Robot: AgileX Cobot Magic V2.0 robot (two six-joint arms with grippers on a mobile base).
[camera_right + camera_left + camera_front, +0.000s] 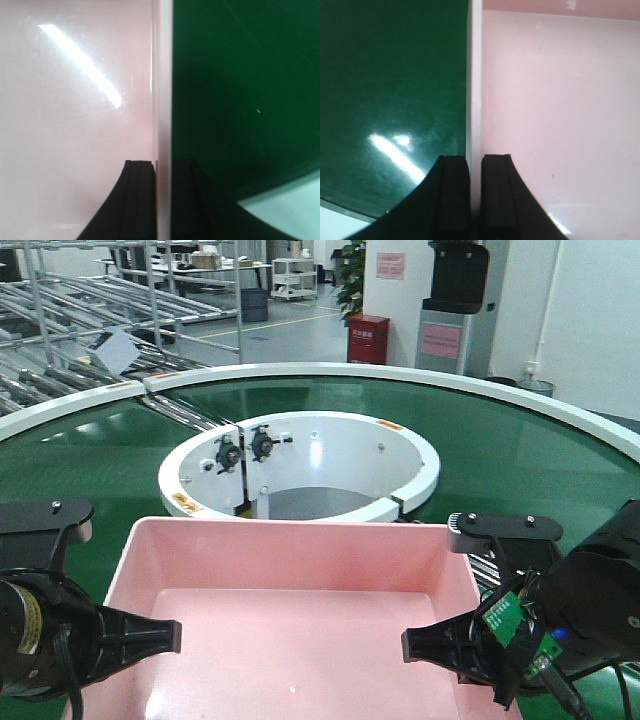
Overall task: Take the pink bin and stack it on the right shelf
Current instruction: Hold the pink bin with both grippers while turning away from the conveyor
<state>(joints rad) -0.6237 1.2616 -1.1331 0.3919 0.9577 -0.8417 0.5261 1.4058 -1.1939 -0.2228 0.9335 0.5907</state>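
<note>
The pink bin [290,640] fills the near middle of the front view, over the green curved conveyor belt [500,430]. My left gripper [125,635] is shut on the bin's left wall, one finger inside and one outside. In the left wrist view the gripper [475,165] pinches the pale rim, with the bin [555,100] on the right. My right gripper [462,648] is shut on the bin's right wall. In the right wrist view the gripper [162,167] clamps the rim, with the bin [75,125] on the left. The right shelf is out of view.
A white ring-shaped hub [300,465] sits in the belt's centre, just beyond the bin. Metal roller racks [80,310] stand at the far left. A red box [368,338] and a dispenser [455,310] stand behind the belt. The belt shows under both grippers [390,75] [240,75].
</note>
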